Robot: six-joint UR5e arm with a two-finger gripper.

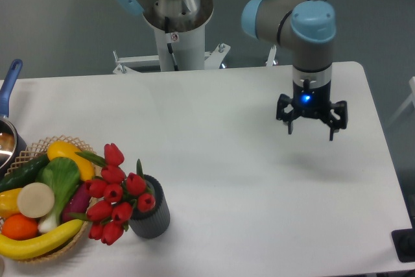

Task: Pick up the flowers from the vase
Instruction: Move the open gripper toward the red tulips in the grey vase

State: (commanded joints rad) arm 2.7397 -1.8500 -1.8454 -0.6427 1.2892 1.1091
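The flowers (115,196), a bunch of red tulip buds with green stems, lean out to the left of the vase (153,217), a short dark grey ribbed cylinder near the table's front left. My gripper (310,128) hangs over the right half of the table, far from the vase. Its fingers point down and stand open, with nothing between them.
A wicker basket (26,155) of fruit and vegetables sits right beside the flowers at the left edge. A pot with a blue handle (8,85) shows at the far left. The robot's base (176,24) stands behind the table.
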